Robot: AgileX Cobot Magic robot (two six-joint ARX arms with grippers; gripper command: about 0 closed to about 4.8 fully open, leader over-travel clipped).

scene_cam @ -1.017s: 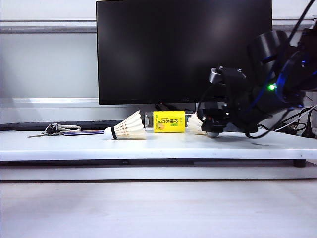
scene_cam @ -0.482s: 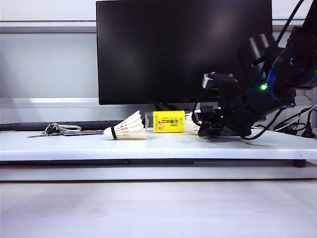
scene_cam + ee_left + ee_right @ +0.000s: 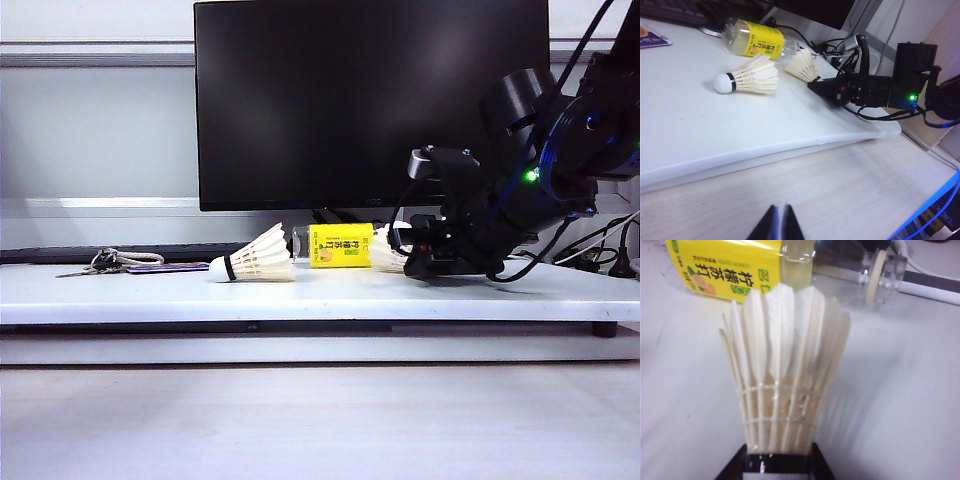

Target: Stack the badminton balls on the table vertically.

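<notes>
Wood-grain surface nearest, and over it the left pincer (image 3: 777, 222), fingers pressed together with nothing between them, hanging well short of the desk (image 3: 300, 300) and clear of everything on it.

White desk beyond, thick front edge facing the room. Left-hand shuttlecock (image 3: 254, 260) on its side toward the middle of the desktop, white cork and black band pointing left, feathers fanned to the right. Untouched; no arm near it.

Right-hand shuttlecock (image 3: 386, 252) further right, also on its side, feathers pointing left toward the bottle. Right pincer (image 3: 412, 262) low over the desk at its cork end, reaching in from the right. In the right wrist view the two black fingers (image 3: 735, 467) sit either side of the black band of this shuttlecock (image 3: 785, 375), jaws narrowed right around it; cannot tell whether they are actually pressing on it.

Clear bottle with yellow label (image 3: 340, 245) lying on its side behind, between the two shuttlecocks, its cap end just beside the right one's feathers.

Far left of the desk: bunch of keys (image 3: 105, 262) and a flat purple card (image 3: 165, 267). Black monitor (image 3: 370, 100) standing at the far edge, dark keyboard (image 3: 130, 250) at its foot.
</notes>
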